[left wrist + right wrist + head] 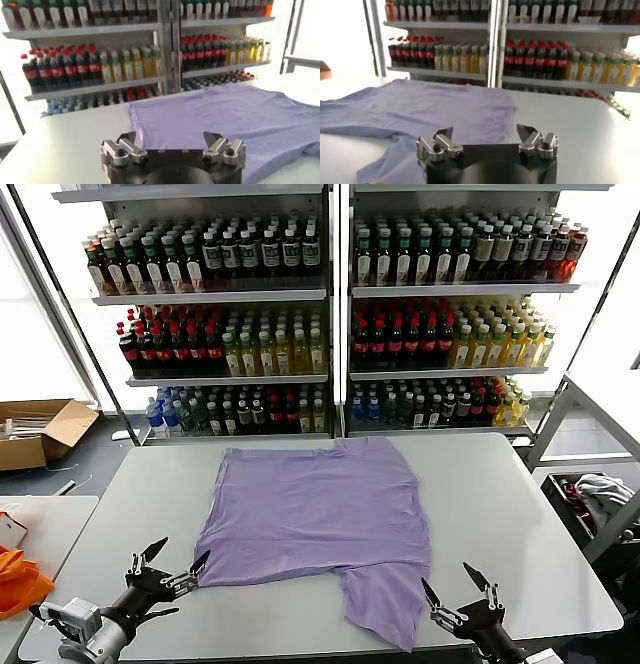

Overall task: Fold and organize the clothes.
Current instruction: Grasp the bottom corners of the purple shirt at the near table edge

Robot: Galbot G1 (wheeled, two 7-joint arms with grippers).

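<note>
Two grippers are held wide open: left gripper (pixel 172 561) beside the T-shirt (pixel 315 509), right gripper (pixel 456 589) near its hem; one sleeve sticks out in plain sight.

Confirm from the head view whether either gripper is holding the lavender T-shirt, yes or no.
No: the left gripper and right gripper both sit open at the table's near edge, neither closed on the lavender T-shirt.

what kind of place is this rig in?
Probably a mock retail store or lab test area: drink shelves packed with bottles behind a white table holding a lavender T-shirt, plus a cardboard box on the floor.
</note>
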